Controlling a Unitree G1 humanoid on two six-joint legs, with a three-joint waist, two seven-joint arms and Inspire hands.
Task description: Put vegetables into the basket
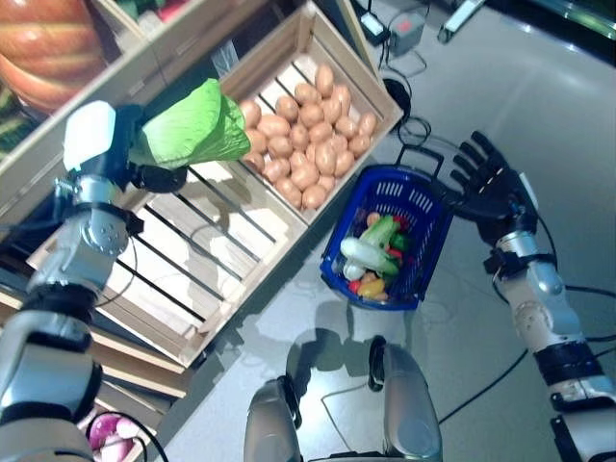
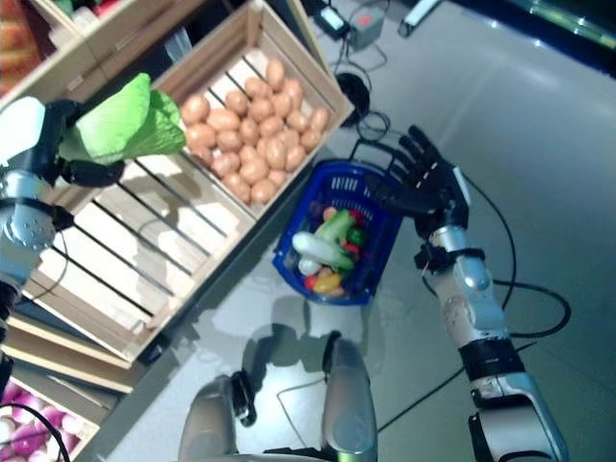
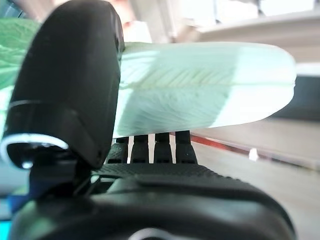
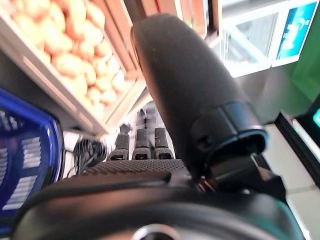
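Observation:
My left hand [image 1: 156, 177] is shut on a light green cabbage [image 1: 192, 127], holding it in the air over the wooden crates on the left. In the left wrist view the thumb [image 3: 70, 85] lies over the cabbage [image 3: 200, 95] and the fingers [image 3: 150, 150] sit under it. A blue basket [image 1: 429, 210] stands on the floor to the right of the crates, with a pale cucumber [image 1: 366, 255], green, red and yellow vegetables inside. At the basket's right rim my right hand [image 1: 493, 191] is open with its fingers spread straight, holding nothing.
A slatted crate [image 1: 192, 252] lies under the cabbage. Beside it is a crate full of potatoes [image 1: 310, 135]. A pumpkin [image 1: 48, 48] sits on the shelf at the far left. Purple vegetables [image 1: 114, 439] show at the lower left. Grey floor surrounds the basket.

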